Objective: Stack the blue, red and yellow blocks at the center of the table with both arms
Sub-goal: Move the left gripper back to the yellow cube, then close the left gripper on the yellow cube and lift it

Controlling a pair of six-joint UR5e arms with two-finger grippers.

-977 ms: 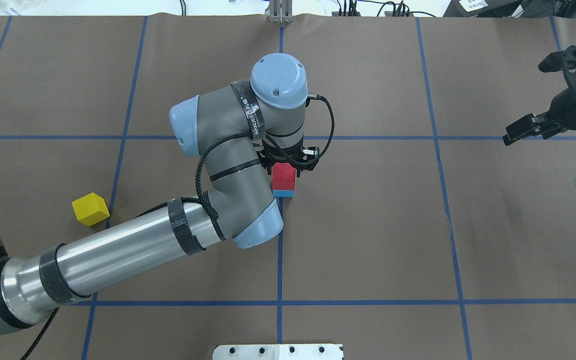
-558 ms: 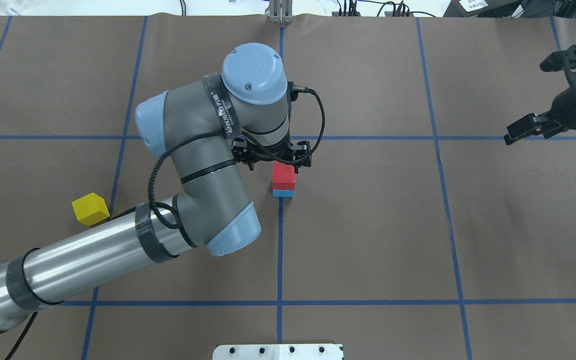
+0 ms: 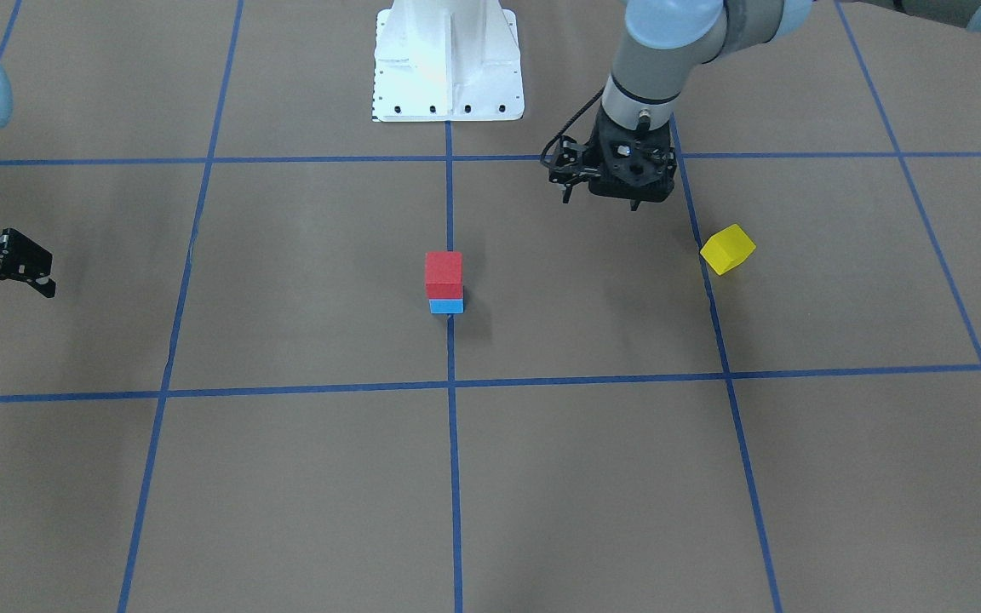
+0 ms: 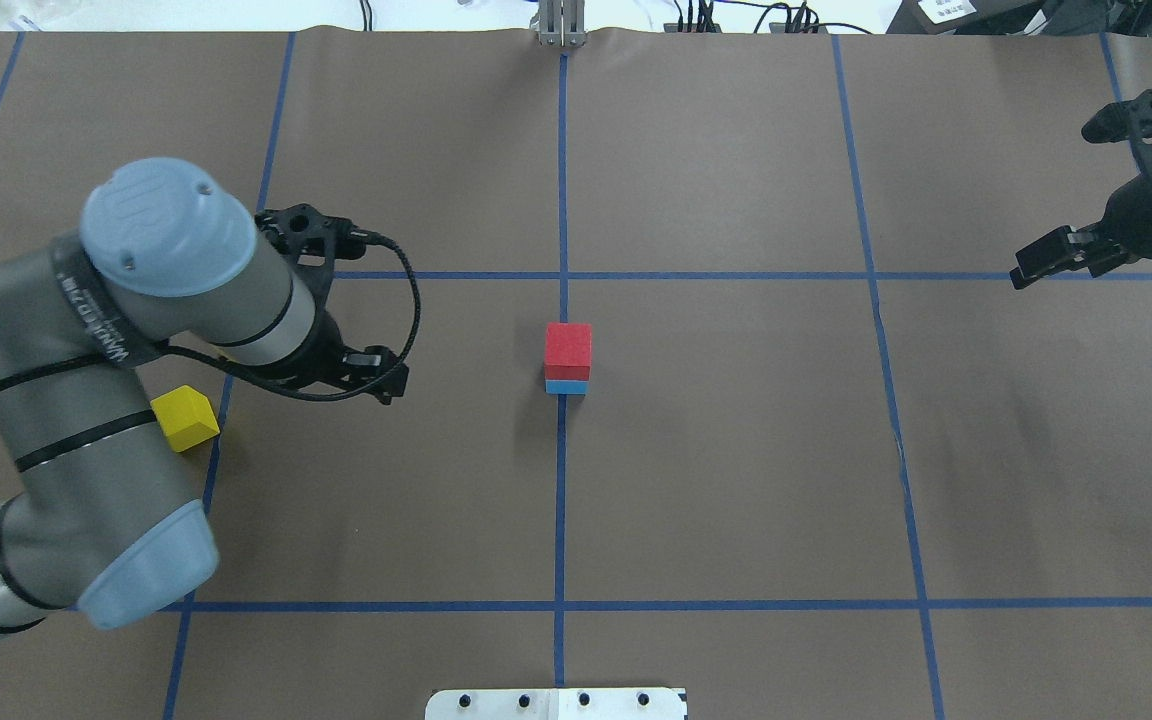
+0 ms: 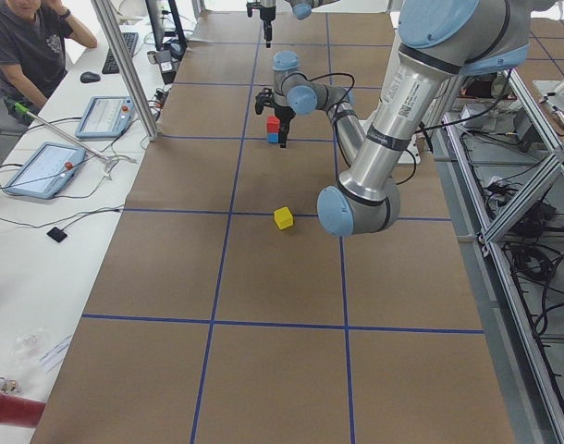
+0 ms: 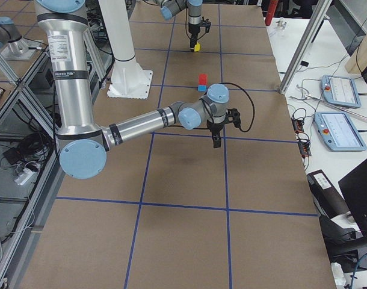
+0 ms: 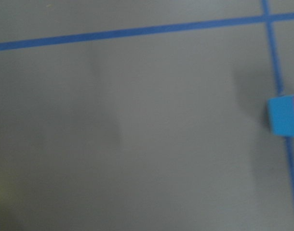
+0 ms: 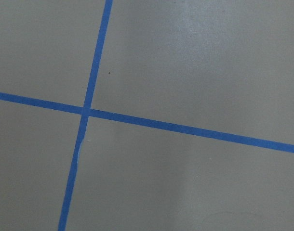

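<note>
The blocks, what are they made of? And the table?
The red block, blue block and yellow block look like painted wood or firm foam: solid colour, sharp edges, no shine; which one, I cannot tell. The table looks covered in dull brown paper, its far edge slightly wavy, with blue tape lines.

The overhead view looks down on the red block point(image 4: 568, 348) from behind the robot; the front-facing view faces it from opposite. Both side views sight it from either end of the table point(image 5: 263, 277). The wrist cameras look closely at the surface.
</note>
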